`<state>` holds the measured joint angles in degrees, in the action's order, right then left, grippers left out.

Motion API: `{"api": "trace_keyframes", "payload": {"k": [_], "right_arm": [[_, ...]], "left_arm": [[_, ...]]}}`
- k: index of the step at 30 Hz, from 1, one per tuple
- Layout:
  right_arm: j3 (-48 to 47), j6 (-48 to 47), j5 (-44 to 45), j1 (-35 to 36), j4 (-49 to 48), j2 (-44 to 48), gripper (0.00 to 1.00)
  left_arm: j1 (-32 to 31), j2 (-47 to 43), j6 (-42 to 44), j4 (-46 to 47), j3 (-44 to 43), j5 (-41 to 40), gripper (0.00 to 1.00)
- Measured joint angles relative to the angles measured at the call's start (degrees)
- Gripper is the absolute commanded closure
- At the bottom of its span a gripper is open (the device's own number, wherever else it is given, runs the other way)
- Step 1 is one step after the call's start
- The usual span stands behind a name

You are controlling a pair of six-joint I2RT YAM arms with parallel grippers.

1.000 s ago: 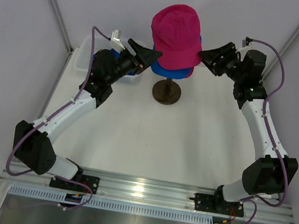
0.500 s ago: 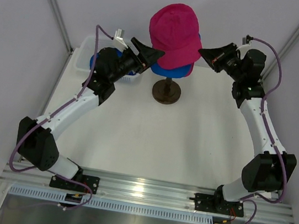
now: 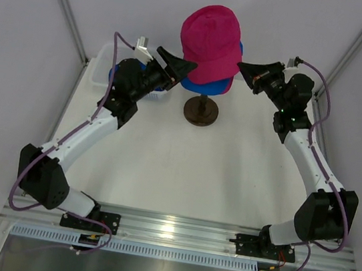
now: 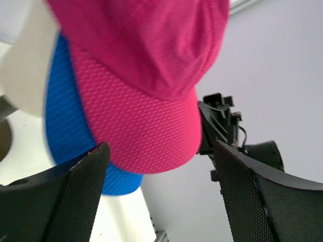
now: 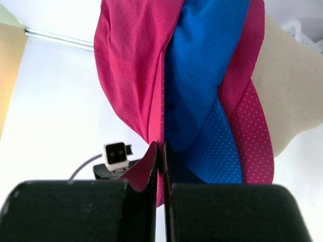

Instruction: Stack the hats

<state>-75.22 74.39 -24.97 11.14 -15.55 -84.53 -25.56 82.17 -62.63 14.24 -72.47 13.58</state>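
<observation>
The magenta cap [image 3: 211, 39] sits crown-up over a blue cap [image 3: 205, 85] on the mannequin head [image 4: 22, 75], so I judge three hats stacked, with another magenta cap under the blue one; my right pincer [image 5: 160, 148] is closed to a slit at its edge, and whether fabric is pinched I cannot tell; my left pincer [image 4: 157, 145] gapes wide just beside the brims, holding nothing; next I'd back both off and fetch the second blue cap [image 3: 114, 72] from the mesh basket [image 3: 99, 70].
</observation>
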Motion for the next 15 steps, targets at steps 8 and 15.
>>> {"api": "trace_keyframes", "payload": {"k": [8,15], "right_arm": [[3.17,7.43,3.91,1.05,-5.22,0.79,1.0],[4.13,11.02,6.75,2.89,-8.85,0.79,1.0]], "left_arm": [[0.37,-6.21,0.76,-2.64,3.93,-5.86,0.1],[0.96,-4.22,-1.03,1.38,3.52,-3.93,0.14]]}}
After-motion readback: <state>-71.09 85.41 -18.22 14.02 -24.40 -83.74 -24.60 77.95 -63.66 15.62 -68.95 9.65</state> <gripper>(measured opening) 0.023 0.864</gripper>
